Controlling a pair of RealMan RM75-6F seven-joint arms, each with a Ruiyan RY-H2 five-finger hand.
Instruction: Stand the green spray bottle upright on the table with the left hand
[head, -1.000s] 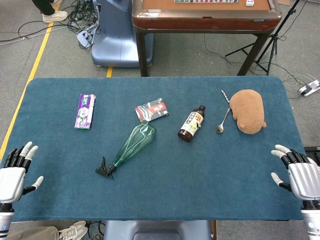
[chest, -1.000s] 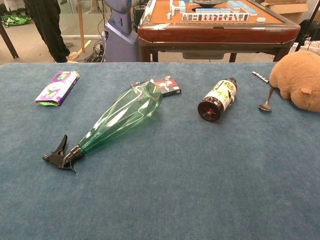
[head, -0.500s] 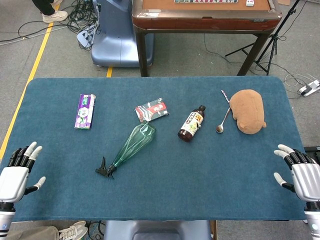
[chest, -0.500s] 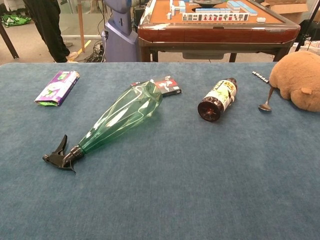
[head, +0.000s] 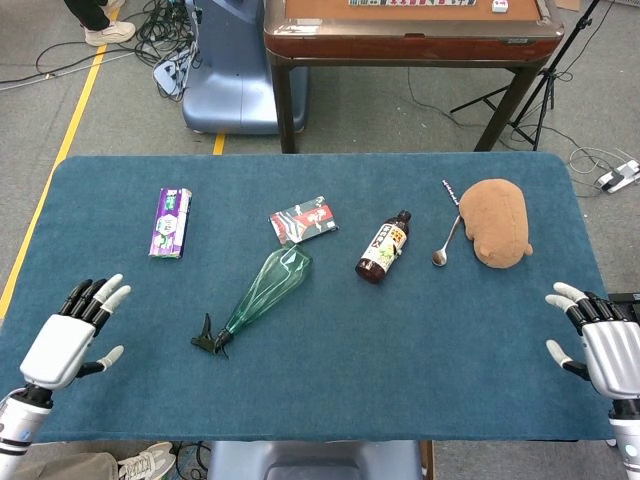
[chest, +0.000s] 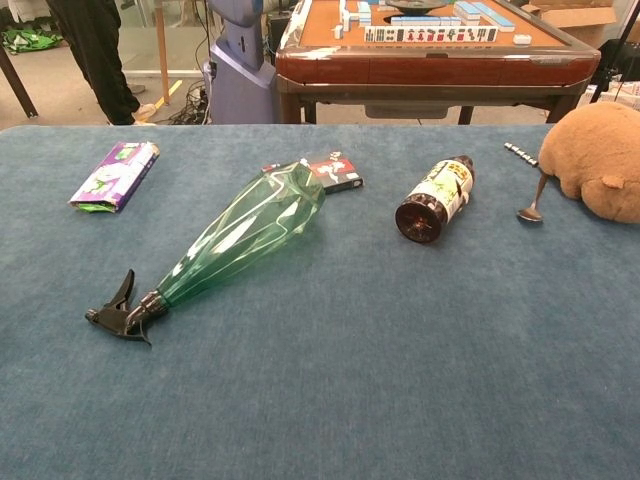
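Observation:
The green spray bottle (head: 262, 293) lies on its side near the middle of the blue table (head: 330, 380), its black trigger head (head: 207, 339) pointing to the near left. In the chest view the green spray bottle (chest: 240, 236) lies the same way, black nozzle (chest: 120, 312) nearest me. My left hand (head: 70, 336) hovers over the table's near left corner, fingers spread and holding nothing, well left of the bottle. Open and apart from everything, my right hand (head: 600, 335) is at the near right edge. Neither hand appears in the chest view.
A purple packet (head: 170, 221) lies at the far left. A red and black card pack (head: 303, 220) touches the bottle's base. A dark sauce bottle (head: 383, 246), a spoon (head: 444, 243) and a brown plush toy (head: 496, 221) lie to the right. A wooden table (head: 410, 30) stands beyond.
My left hand has moved inward over the table, toward the right and slightly forward. The right hand has barely shifted. The bottle has not moved.

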